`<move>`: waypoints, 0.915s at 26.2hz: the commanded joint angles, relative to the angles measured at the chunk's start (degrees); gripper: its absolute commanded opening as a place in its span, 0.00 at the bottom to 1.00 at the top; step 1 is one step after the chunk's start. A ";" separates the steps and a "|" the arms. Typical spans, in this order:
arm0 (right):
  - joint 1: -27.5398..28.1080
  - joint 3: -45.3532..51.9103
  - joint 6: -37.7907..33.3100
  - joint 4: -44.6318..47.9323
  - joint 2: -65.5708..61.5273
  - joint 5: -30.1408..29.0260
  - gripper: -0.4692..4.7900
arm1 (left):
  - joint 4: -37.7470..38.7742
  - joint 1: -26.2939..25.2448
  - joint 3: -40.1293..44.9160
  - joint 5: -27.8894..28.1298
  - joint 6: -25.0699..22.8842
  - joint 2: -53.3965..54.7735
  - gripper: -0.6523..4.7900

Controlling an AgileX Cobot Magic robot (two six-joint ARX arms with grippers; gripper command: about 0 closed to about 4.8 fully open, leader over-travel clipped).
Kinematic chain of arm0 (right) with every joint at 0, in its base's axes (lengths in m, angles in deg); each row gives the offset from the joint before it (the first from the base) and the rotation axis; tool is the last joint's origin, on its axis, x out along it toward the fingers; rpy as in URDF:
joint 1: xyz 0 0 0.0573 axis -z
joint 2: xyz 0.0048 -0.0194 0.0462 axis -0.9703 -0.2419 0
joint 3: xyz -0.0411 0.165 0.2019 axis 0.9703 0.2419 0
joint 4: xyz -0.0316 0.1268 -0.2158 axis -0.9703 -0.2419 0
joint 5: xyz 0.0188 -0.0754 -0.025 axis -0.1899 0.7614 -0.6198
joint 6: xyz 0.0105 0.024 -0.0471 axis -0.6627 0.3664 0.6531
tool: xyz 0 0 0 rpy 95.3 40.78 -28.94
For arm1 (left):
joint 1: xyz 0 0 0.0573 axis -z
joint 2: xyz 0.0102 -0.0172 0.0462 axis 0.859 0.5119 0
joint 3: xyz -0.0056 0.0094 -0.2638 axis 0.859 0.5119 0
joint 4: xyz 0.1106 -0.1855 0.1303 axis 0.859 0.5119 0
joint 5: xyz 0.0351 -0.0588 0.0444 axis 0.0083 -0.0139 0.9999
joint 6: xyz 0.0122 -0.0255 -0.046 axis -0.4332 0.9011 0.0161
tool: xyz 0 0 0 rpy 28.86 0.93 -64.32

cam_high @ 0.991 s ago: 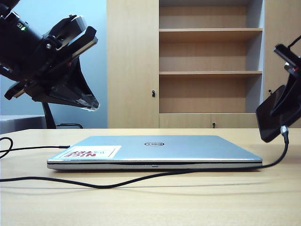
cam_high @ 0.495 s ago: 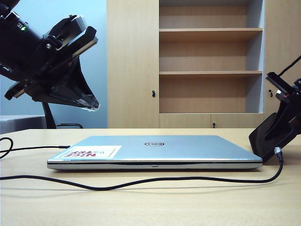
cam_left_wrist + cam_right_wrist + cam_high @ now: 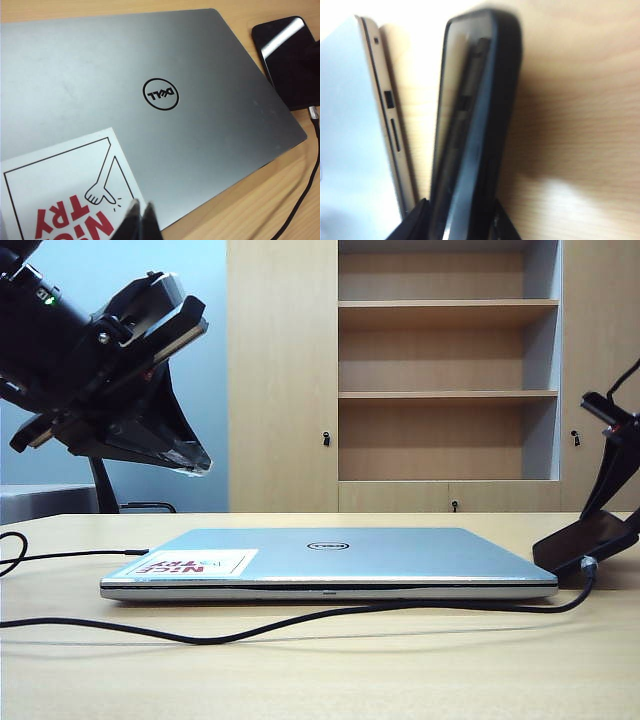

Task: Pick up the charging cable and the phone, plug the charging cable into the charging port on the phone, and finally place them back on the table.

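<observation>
Exterior view: the phone is tilted, one side raised, at the table's right side, cable plugged in, between the right gripper's jaws.

The phone's long axis runs alongside the silver laptop's right edge, just beside it; the right wrist view shows the jaws on either side of the phone, whether still pressing it I cannot tell. The charging cable trails from the phone's near short edge leftward in front of the laptop. The left gripper hangs above the laptop's sticker, jaws closed on nothing, well apart from the phone. One phone, one cable, one laptop, two grippers.
</observation>
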 commanded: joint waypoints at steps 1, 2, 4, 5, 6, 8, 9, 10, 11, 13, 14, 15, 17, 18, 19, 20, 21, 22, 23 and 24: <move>0.39 -4.68 4.90 -6.73 0.98 4.85 0.41 | -0.35 0.04 -0.33 0.00 -0.22 -0.17 0.11; 0.39 -6.38 5.62 -9.01 1.18 5.97 0.41 | -0.33 0.04 -0.33 0.00 -0.22 -0.17 0.11; 0.39 -8.24 5.66 -11.15 1.31 6.21 0.41 | -0.11 0.04 -0.48 0.00 -0.22 -0.26 0.11; 0.37 -10.93 5.66 -14.10 1.44 6.12 0.28 | 0.92 0.04 -1.22 0.00 -0.24 -0.46 0.11; -0.04 -12.50 5.70 -15.69 2.08 6.16 0.17 | 1.73 0.04 -2.05 0.00 -0.24 -0.74 0.11; -0.83 -13.27 6.43 -15.45 4.37 6.23 0.11 | 3.15 0.04 -3.28 -0.02 -0.85 -1.68 0.11; -1.64 -13.20 7.04 -14.14 6.97 7.10 0.08 | 4.46 0.04 -4.09 0.00 -1.57 -2.84 0.11; -2.36 -13.07 7.06 -13.25 8.94 8.55 0.08 | 5.03 0.02 -4.26 0.00 -1.46 -3.76 0.11; -3.30 -12.98 7.23 -12.17 12.15 11.52 0.08 | 6.16 -0.02 -4.24 0.00 -1.46 -5.51 0.11; -4.74 -12.39 7.23 -9.92 16.41 13.94 0.08 | 7.91 -0.48 -4.20 0.00 -1.49 -7.45 0.11; -5.51 -11.69 7.23 -8.15 18.21 14.27 0.08 | 8.87 -0.74 -4.20 0.00 -1.53 -8.28 0.11; -6.19 -10.75 7.23 -6.32 20.11 14.67 0.08 | 10.05 -0.92 -4.09 0.00 -1.55 -9.27 0.11; -8.09 -7.93 7.21 -1.53 24.68 15.93 0.08 | 11.32 -1.22 -3.67 0.00 -1.57 -10.86 0.11; -8.85 -6.54 7.19 0.39 26.53 16.59 0.08 | 11.61 -1.53 -3.32 0.00 -1.62 -11.52 0.11; -9.79 -4.63 7.19 2.89 28.79 17.05 0.08 | 12.13 -1.68 -2.95 0.00 -1.66 -12.46 0.11; -10.56 -2.97 7.19 4.81 30.53 17.14 0.08 | 12.28 -1.77 -2.56 0.00 -1.66 -13.18 0.11; -12.28 0.66 7.19 8.04 34.07 17.22 0.08 | 12.52 -1.84 -1.64 0.00 -1.70 -14.82 0.11; -12.92 1.92 7.17 8.04 35.36 17.66 0.08 | 12.48 -1.84 -1.07 0.00 -1.70 -15.54 0.11; -13.92 3.48 7.08 6.75 36.92 17.99 0.08 | 12.55 -1.84 -0.20 0.00 -1.70 -16.68 0.11; -14.62 4.59 6.75 5.60 38.12 17.99 0.08 | 12.52 -1.84 0.74 0.00 -1.68 -17.55 0.11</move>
